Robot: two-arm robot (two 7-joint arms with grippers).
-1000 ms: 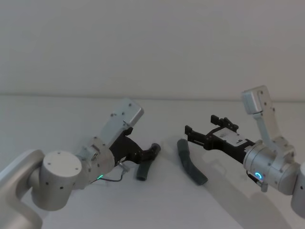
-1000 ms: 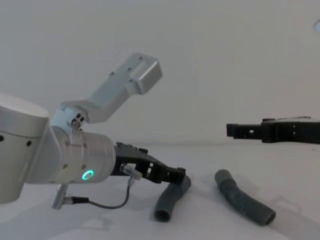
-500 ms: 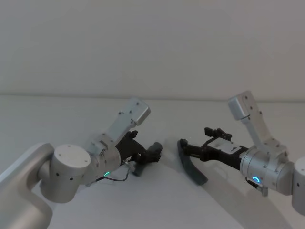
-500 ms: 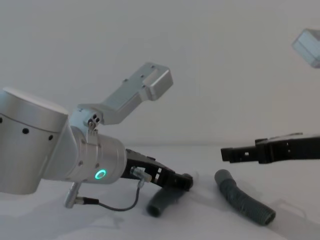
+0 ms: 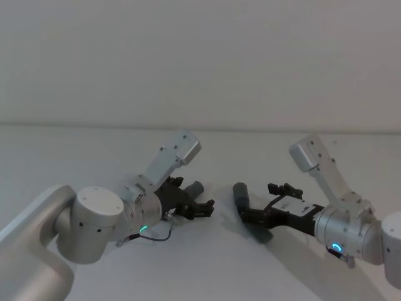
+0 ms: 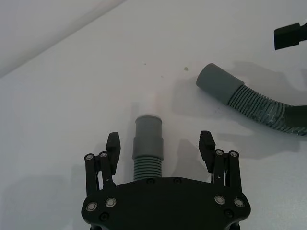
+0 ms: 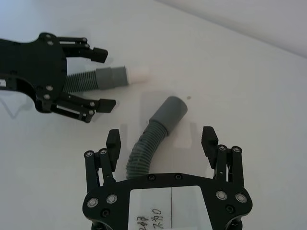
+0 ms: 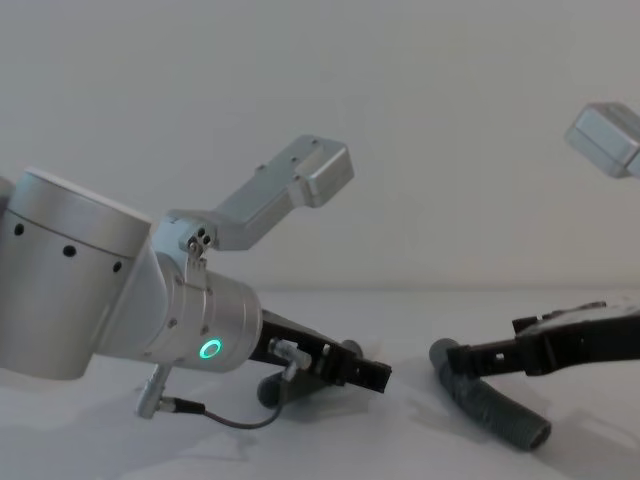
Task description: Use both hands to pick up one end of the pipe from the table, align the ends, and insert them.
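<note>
Two dark grey hose pieces lie on the white tabletop (image 5: 207,263), low in the middle of the head view. The shorter piece (image 6: 147,148) is left of centre. Its ribbed body ends in a smooth, straight cuff (image 6: 148,127), and it sits between the left claw's (image 6: 159,139) spread fingers without touching them. The longer ribbed piece (image 7: 151,139), gently bent, is right of centre between the right claw's (image 7: 161,135) spread fingers. Its wider smooth cuff (image 7: 171,111) is near the other cuff but apart from it.

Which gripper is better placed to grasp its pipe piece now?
Left, slightly: the left gripper, open, has the shorter piece straight between its fingers; the longer piece crosses the open right gripper at a slant.
</note>
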